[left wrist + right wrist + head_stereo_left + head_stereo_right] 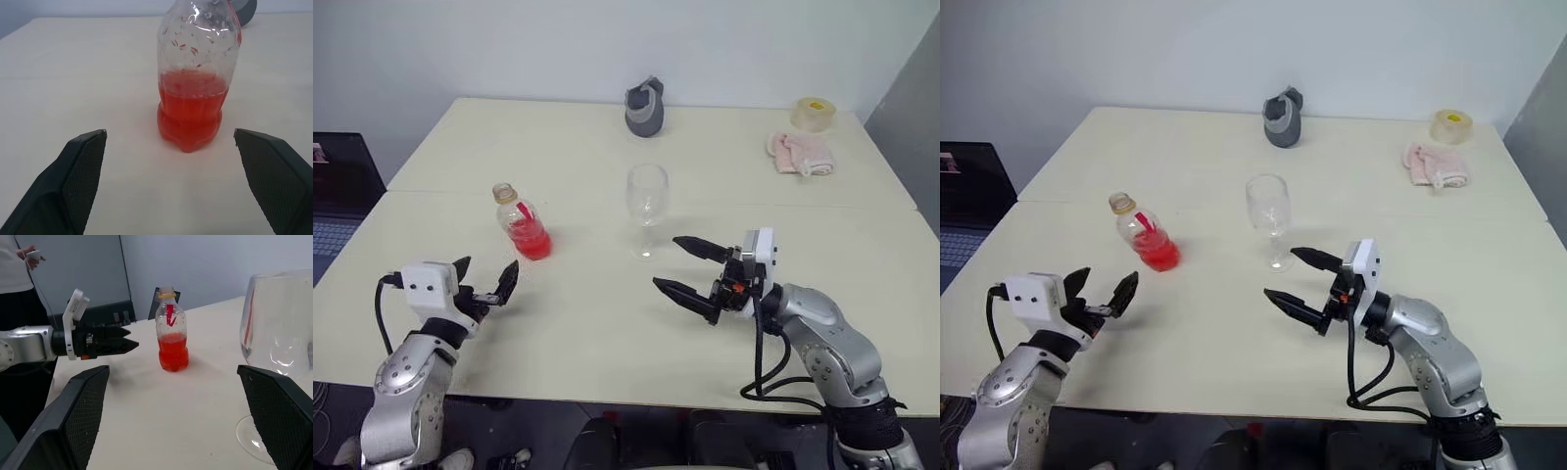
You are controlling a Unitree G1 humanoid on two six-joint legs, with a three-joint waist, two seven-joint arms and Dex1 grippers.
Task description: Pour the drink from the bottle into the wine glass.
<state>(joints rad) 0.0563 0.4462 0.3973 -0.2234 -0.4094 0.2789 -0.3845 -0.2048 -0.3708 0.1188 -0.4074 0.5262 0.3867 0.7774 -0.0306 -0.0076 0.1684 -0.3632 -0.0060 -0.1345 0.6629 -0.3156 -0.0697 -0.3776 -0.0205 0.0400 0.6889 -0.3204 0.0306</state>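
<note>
On the cream table (607,333) we see the clear plastic bottle (520,221) standing upright and uncapped, a yellowish ring at its mouth, its lower part filled with the bright red drink (530,240). The wine glass (647,208) stands upright and empty to the bottle's right, apart from it. We find the left gripper (484,280) just in front of the bottle, its two black fingers spread wide and holding nothing; in the left wrist view the bottle stands beyond the fingertips, between their lines, untouched. The right gripper (685,266) lies near the foot of the glass on the side toward the robot, fingers likewise spread and empty, pointing toward the bottle. At the far edge we note a grey cup-shaped object (644,108), a roll of tape (814,113) and a pink cloth (801,153). In the right wrist view a person (17,269) stands beyond the table.
</note>
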